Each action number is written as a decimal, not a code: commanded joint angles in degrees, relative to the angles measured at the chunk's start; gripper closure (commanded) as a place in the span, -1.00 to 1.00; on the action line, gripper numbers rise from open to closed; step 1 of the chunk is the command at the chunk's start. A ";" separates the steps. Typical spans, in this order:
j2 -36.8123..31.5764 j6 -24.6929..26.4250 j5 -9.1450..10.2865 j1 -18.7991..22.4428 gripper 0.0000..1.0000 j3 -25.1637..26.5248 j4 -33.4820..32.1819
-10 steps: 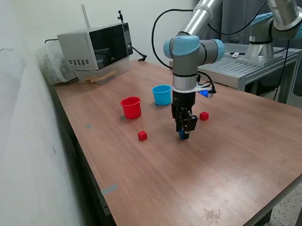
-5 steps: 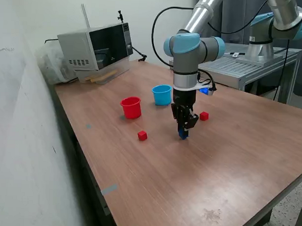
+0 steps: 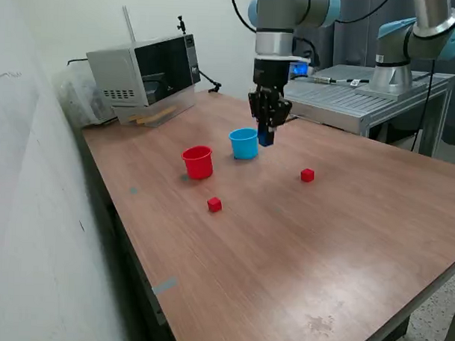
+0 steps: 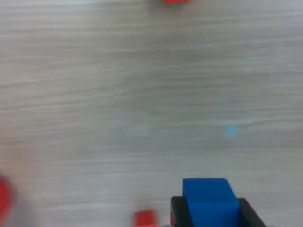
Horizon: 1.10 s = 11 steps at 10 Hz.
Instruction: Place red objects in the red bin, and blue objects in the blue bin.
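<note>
You have the gripper [image 3: 265, 136] up off the worktop [image 3: 322, 234], with its jaws closed on a dark blue cube [image 4: 210, 201]; the wrist view shows the cube pinched squarely between the two black fingers [image 4: 179, 213], which should keep it from twisting on the way. In the exterior view the cube [image 3: 265, 137] hangs just beside the light blue cup [image 3: 244, 143], on the exterior view's right of its rim and above it, so you look to be carrying it over for the drop rather than releasing yet. The height makes sense: it lets the cube clear the rim. The red cup [image 3: 198, 162] stands close by on the exterior view's left of the blue one, so line up carefully to avoid the wrong bin. Two red cubes lie loose on the worktop, one [image 3: 214, 204] in front of the red cup, the other [image 3: 307, 175] well apart towards the exterior view's right. You cannot tell from here whether either cup already holds anything.
</note>
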 commanded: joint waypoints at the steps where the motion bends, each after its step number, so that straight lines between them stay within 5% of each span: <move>1: -8.65 -4.39 -0.10 -15.25 1.00 8.05 1.24; 5: -8.65 -8.00 -0.28 -23.99 1.00 11.13 1.07; 11: -8.82 -8.00 0.25 -21.38 1.00 17.73 -0.95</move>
